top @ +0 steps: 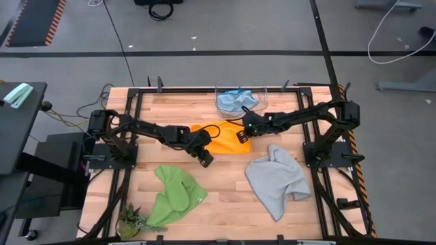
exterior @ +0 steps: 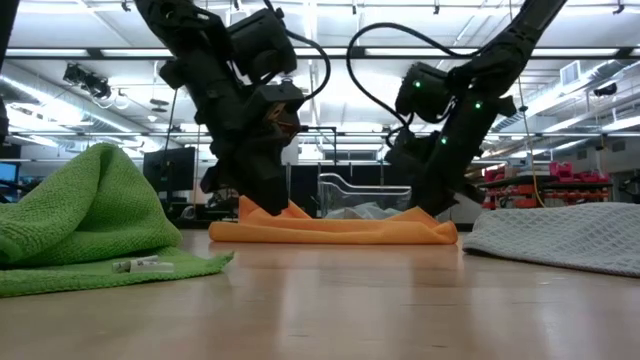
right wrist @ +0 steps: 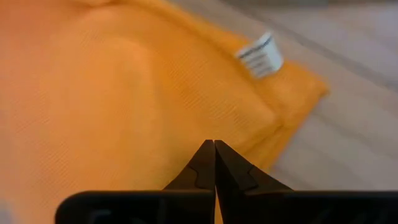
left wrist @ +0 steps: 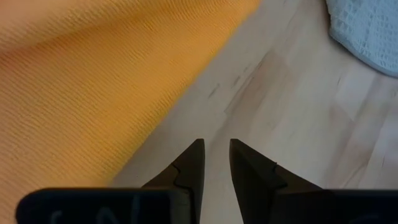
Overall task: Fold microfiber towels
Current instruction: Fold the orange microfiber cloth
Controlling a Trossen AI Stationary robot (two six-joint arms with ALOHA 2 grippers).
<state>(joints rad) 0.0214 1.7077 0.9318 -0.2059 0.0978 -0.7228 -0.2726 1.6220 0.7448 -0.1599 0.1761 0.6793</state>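
**Orange towel mid-fold, both arms at its ends**

While the other three cloths waited, the work in hand appeared to be the yellow-orange towel (top: 223, 137), which lay near the middle of the tabletop (top: 225, 197) as a flattened, already doubled-over band. The left gripper (top: 205, 158) sat at the towel's near-left corner, just off the cloth over bare wood; in its wrist view the fingers (left wrist: 189, 167) stood slightly apart with nothing between them. The right gripper (top: 243, 135) was low over the towel's right end, and its fingers (right wrist: 205, 163) were pressed together at the tips; whether a thin layer of cloth was caught between them could not be told.

By my judgement, the next move called for each gripper to take a corner cleanly, lift only the top layers, and carry them across without dragging the whole cloth.

The orange towel showed a fine ribbed weave, soft rounded fold edges and a small white label (right wrist: 260, 54) near one corner. The bright green towel (top: 176, 194) lay crumpled toward the near-left corner, plush and heaped. The light grey towel (top: 277, 180) sprawled toward the near-right side, waffle-textured and irregular. The light blue towel (top: 236, 100) sat bunched at the far edge inside a clear bin (top: 263, 94).
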